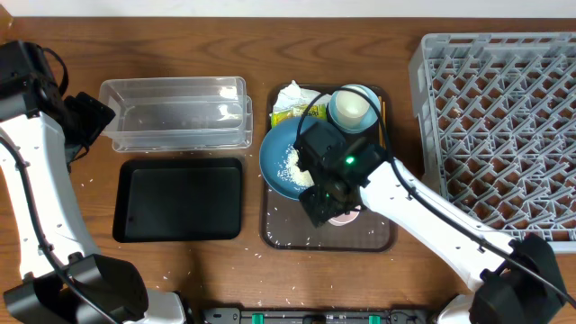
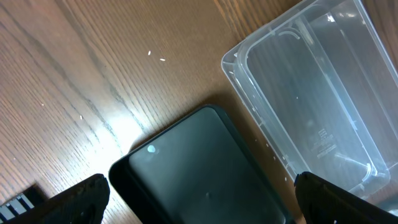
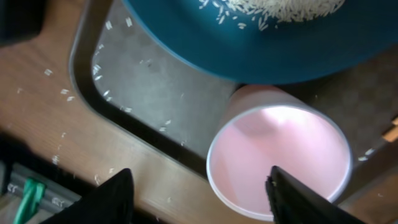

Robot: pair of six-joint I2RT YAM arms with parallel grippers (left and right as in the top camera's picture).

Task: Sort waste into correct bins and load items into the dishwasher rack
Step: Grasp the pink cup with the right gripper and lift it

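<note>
The left gripper (image 2: 202,204) hangs wide open and empty over the black tray (image 2: 186,168), well apart from the dishes. The right gripper (image 3: 208,199), also open and empty, is nearer. The pink cup (image 3: 280,152) stands upright just below it, offset toward one finger, beside the blue bowl (image 3: 249,46).

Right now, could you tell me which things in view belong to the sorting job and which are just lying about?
Belong to the job: rice, napkin, snack wrapper, clear tub, black tray, dark-blue bowl, light-blue bowl, white cup, pink cup, dishwasher rack.

Just lying about: brown serving tray, black bar with green clips at the table edge.
</note>
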